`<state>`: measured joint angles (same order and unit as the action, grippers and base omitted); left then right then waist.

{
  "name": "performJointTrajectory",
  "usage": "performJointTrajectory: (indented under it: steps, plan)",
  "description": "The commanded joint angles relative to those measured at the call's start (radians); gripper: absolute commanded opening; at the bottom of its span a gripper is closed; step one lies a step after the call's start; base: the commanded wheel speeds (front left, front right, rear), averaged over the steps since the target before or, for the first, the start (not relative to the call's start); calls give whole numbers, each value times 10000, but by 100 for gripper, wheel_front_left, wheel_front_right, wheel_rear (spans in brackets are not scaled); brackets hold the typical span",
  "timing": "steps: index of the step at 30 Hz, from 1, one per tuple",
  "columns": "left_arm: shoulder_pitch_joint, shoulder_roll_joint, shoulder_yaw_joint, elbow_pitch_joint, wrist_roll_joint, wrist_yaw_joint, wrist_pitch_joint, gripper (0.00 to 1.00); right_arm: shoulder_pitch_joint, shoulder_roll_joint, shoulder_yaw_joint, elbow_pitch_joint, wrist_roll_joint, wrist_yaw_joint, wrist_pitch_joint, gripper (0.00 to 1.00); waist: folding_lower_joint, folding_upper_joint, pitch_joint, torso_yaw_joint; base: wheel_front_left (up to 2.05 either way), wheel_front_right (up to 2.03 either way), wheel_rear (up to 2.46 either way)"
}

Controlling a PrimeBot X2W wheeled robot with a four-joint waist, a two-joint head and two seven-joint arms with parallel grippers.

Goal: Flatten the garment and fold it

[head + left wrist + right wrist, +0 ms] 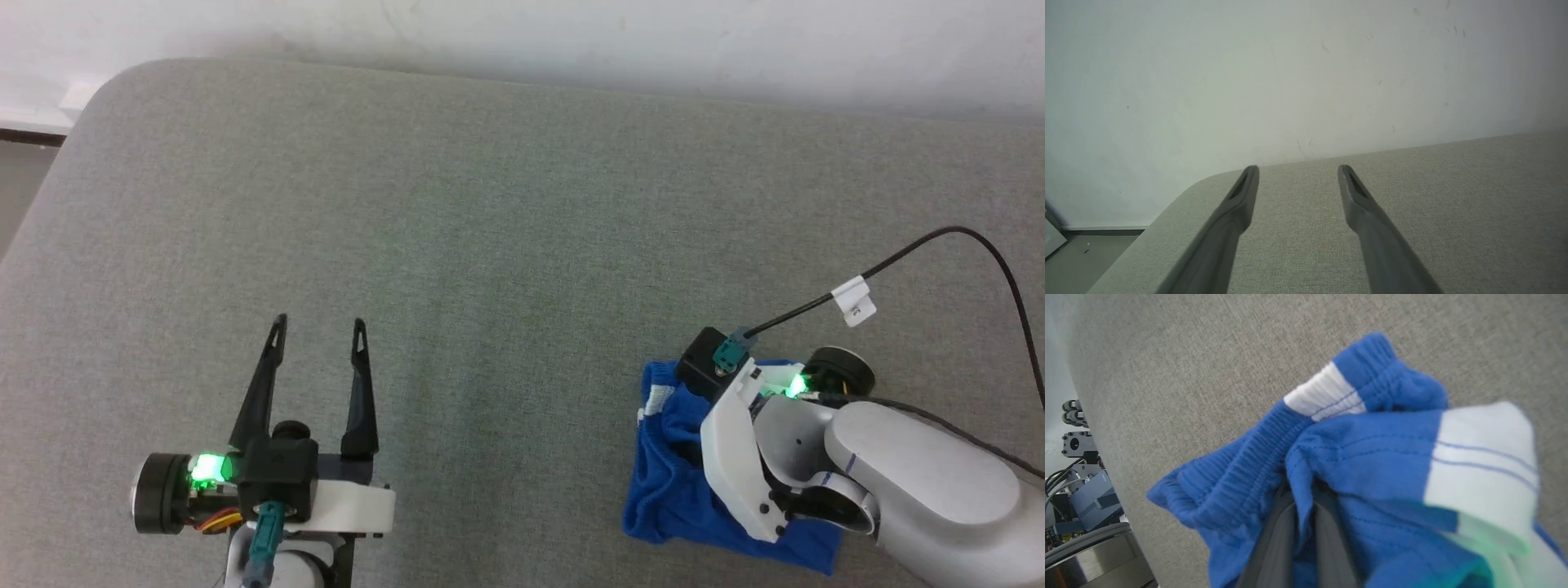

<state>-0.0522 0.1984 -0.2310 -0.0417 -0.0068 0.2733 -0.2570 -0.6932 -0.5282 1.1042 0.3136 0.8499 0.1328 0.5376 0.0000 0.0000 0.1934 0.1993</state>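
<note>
Shows the garment (661, 482) bunched at the near right of the grey cushion (506, 204), a fold pinched in the clenched right gripper (1305, 506). Places the left gripper (319, 322), spread and empty, over the cushion's near left, well apart. Suggests drawing leftward to flatten; hides the long axis in folds.

The right gripper (1304, 500) rises from six o'clock, its two dark fingers (1274, 547) pressed together on a fold of the garment (1363, 457), tips buried in blue cloth. The gathered waistband runs from eight o'clock up to one o'clock (a white patch (1325, 394) interrupts it near twelve), and a wider white panel (1482, 457) sits at three o'clock. Grey padded surface (1208, 367) lies behind, with metal hardware (1086, 490) at nine o'clock.
</note>
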Motion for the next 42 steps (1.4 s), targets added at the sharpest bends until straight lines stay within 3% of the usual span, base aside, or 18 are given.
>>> performJointTrajectory:
  steps: [1, 3, 4, 5, 6, 13, 18, 22, 28, 33, 38, 42]
  plan:
    - [-133, 1, 11, 40, 3, -17, -47, 100, 77, 73, 215, 211, 60, -21, -62, 0, 0, 0, -7, -14, 0, 0, 0]
    - [-54, 45, 76, 85, -5, 9, -47, 100, -60, 68, 452, 253, 81, -21, -458, 0, 0, 0, -108, -135, 0, 0, 0]
    - [-10, 64, 101, 125, -10, 16, -47, 100, -139, 35, 549, 218, 59, -21, -691, 14, 0, 0, -184, -199, 0, 0, 0]
    - [37, 85, 125, 162, -14, 21, -47, 100, -222, -20, 637, 142, 3, -21, -950, 49, 0, 0, -270, -277, 0, 0, 0]
    - [86, 104, 144, 195, -19, 20, -47, 100, -296, -91, 700, 37, -53, -21, -1218, 100, 0, 0, -362, -357, 0, 0, 0]
    - [441, 234, 313, 292, -73, -9, -47, 100, -488, -919, 198, -1276, -434, -21, -2879, 100, 0, 0, -1039, -1097, 0, 0, 0]
    - [542, 281, 391, 230, -75, -57, -47, 100, -184, -1386, -1328, -1843, -1165, -21, -4200, 100, 0, 0, -1336, -1650, 0, 0, 0]
    - [565, 283, 424, 163, -61, -72, -47, 100, 508, -1181, -3240, -1602, -2074, -21, -5554, 100, 0, 0, -1459, -2020, 0, 0, 0]
    - [565, 208, 489, -48, -99, -63, -47, 100, 2153, -1, -6610, -1114, -4139, -21, -7385, 100, 0, 0, -1553, -2345, 0, 0, 0]
    - [655, 127, 683, -249, -241, -112, -47, 100, 3843, 1533, -9133, -1751, -5598, -21, -7925, 100, 0, 0, -1576, -2451, 0, 0, 0]
    - [959, 76, 795, -433, -257, -239, -47, 100, 5430, 3141, -10698, -3089, -6536, -21, -7987, 100, 0, 0, -1614, -2441, 0, 0, 0]
    - [1235, 62, 896, -449, -266, -336, -47, 100, 6558, 4070, -11243, -3793, -7074, -21, -7990, 100, 0, 0, -1665, -2385, 0, 0, 0]
